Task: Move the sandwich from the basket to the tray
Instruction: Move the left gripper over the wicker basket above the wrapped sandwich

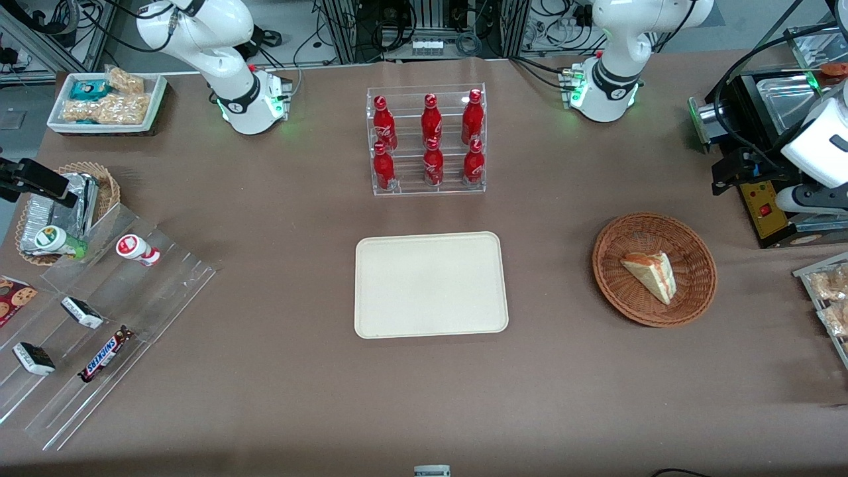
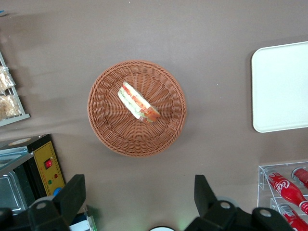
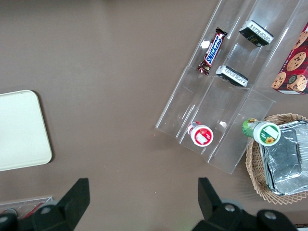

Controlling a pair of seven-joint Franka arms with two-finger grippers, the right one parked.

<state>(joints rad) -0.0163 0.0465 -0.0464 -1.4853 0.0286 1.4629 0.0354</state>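
The sandwich [image 1: 652, 275] [image 2: 138, 102], a pale wedge with orange and green layers, lies in the reddish-brown wicker basket [image 1: 601, 255] [image 2: 98, 120] toward the working arm's end of the table. The cream tray [image 1: 430, 285] [image 2: 284, 86] lies flat at the table's middle with nothing on it. My left gripper [image 1: 725, 175] [image 2: 138, 195] hangs high above the table, farther from the front camera than the basket and apart from it. Its fingers [image 2: 72, 197] stand wide open with only bare table between them.
A clear rack of red bottles [image 1: 427, 142] [image 2: 284, 187] stands farther from the front camera than the tray. A black-and-yellow box with a red button [image 1: 768, 212] [image 2: 48, 166] sits beside the basket. Snack packets [image 1: 828, 291] lie at the working arm's end. Acrylic racks [image 1: 99, 318] and a foil-filled basket [image 1: 66, 205] occupy the parked arm's end.
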